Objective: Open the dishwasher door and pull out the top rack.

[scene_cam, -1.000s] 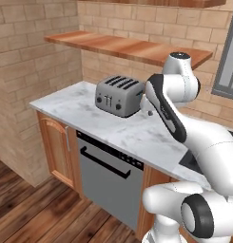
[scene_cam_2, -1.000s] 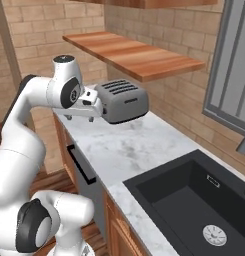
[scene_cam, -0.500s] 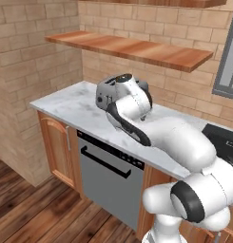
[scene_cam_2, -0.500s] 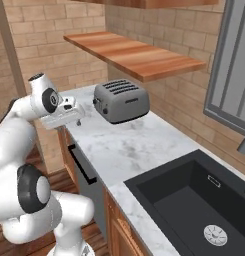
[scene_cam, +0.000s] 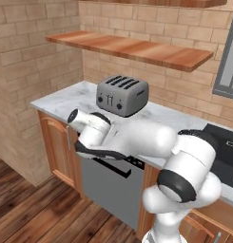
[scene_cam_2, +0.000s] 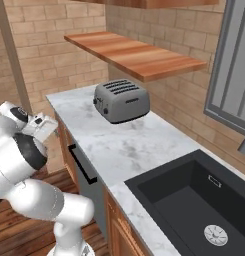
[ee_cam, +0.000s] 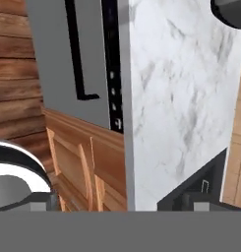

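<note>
From the left base camera I saw the arm folded low in front of the counter, its white links crossing the top of the dishwasher door (scene_cam: 106, 187), which stood shut under the marble countertop (scene_cam: 65, 99). The gripper (scene_cam_2: 44, 126) showed in the right base view, out beyond the counter's front edge and level with it, near the door's black bar handle (scene_cam_2: 83, 164) but apart from it; I could not tell how wide its fingers were. My hand camera was rolled sideways, and in it the grey door (ee_cam: 50, 59), its handle (ee_cam: 77, 54) and dark control strip (ee_cam: 112, 64) ran beside the marble. The toaster (scene_cam: 121, 95) sat on the counter below the wooden shelf (scene_cam: 132, 50), with the black sink (scene_cam_2: 194, 200) further along.
</note>
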